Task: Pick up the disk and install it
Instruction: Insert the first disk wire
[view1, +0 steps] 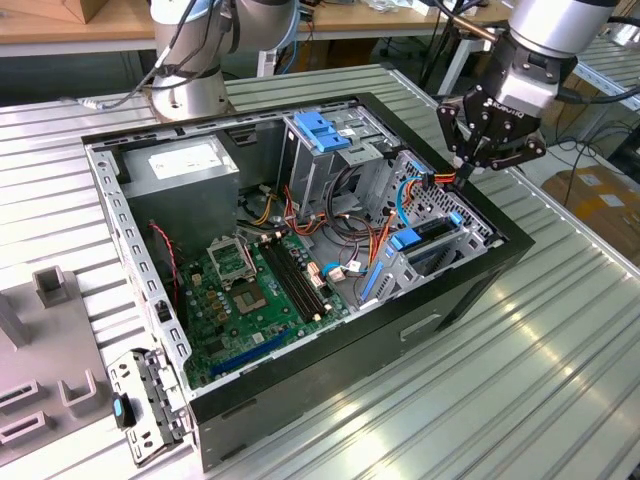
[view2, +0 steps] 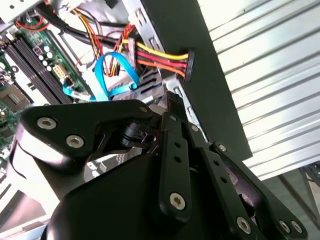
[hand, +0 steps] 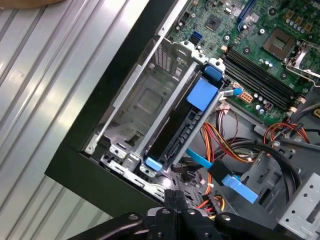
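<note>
Presently the pincer (view1: 467, 163) hangs over the rim of the computer case (view1: 300, 372) at the exterior view's right. Its fingers are clenched together with nothing between them, and both wrist views bear that out.

Just below its tips a power connector (view2: 187, 65) with yellow, red and black wires lies loose against the case wall. A light blue data cable (view2: 107, 75) loops beside it. Neither looks plugged in; I judge they are left free so they can reach the back of the drive.

The disk (hand: 172, 136) sits in the low drive cage (hand: 135, 100) at that corner of the case. It shows as a dark slab between the metal rails, with its blue carrier tabs visible at both ends. It appears to be slid in along the rails rather than resting on top, which would explain the empty pincer.

Farther off lie the motherboard (view1: 250, 290) and the tall cage with its blue latch (view1: 320, 130). The case lies on its side with the panel off, so everything is reachable from above. It rests on a ribbed metal table (view1: 540, 380).
</note>
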